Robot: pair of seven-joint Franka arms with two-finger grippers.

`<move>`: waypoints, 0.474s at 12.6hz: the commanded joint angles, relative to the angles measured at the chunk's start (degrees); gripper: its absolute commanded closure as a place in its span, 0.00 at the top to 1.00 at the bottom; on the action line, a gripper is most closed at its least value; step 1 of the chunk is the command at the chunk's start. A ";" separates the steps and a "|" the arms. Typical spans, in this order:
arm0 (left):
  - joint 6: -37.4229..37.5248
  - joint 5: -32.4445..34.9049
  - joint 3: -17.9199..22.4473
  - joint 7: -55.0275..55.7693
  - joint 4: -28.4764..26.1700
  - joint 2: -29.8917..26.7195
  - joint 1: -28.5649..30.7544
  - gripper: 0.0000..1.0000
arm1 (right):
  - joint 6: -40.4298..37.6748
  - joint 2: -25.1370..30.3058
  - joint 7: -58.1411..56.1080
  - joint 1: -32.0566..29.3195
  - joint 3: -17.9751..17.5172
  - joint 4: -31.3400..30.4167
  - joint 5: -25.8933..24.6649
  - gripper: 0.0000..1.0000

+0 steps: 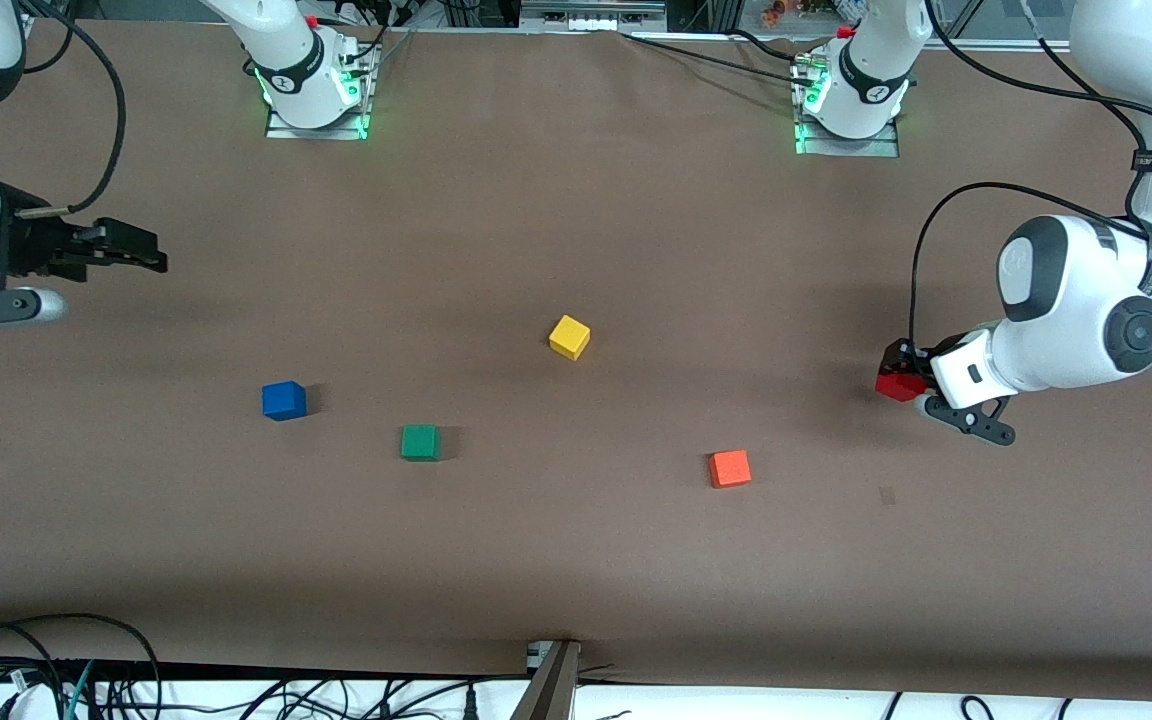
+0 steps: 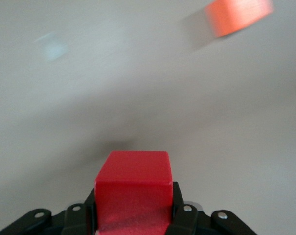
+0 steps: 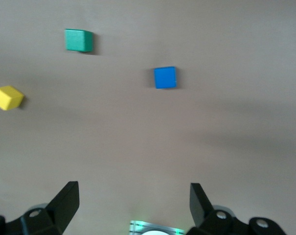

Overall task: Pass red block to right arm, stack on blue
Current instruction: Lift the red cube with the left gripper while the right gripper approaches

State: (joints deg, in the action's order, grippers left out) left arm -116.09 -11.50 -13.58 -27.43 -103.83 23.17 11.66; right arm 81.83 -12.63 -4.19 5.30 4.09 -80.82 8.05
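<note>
The left gripper (image 1: pixel 911 392) is clamped on the red block (image 1: pixel 899 385), held above the surface (image 1: pixel 576 560) at the left arm's end. The right gripper (image 1: pixel 141 250) hangs wide apart over its own end. The blue cube (image 1: pixel 283 400) sits alone, the green cube (image 1: pixel 420 442) nearby

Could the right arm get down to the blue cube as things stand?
Probably yes. The right end effector hangs open and empty over the table's right-arm end, and the blue cube sits alone with bare table around it; the green cube lies well apart. The left end effector holds the red cube.
</note>
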 commanded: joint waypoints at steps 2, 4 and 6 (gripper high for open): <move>1.22 -18.16 -0.13 -17.53 0.91 0.38 -0.14 0.02 | -0.09 -3.01 -0.90 -0.20 -0.22 1.11 4.59 1.00; 0.69 -27.74 -2.49 -24.39 1.00 0.74 -0.41 0.01 | 0.35 -5.38 -0.99 -0.46 -0.23 1.02 12.30 1.00; 0.51 -35.23 -4.43 -29.24 2.13 0.74 -1.20 0.01 | 0.35 -8.98 -1.25 -1.08 0.04 1.02 22.05 1.00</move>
State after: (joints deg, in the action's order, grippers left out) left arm -115.96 -41.45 -16.57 -52.17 -103.67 23.55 11.10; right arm 82.39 -18.40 -4.43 5.22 4.11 -80.90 23.51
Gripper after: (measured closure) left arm 0.445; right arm 0.000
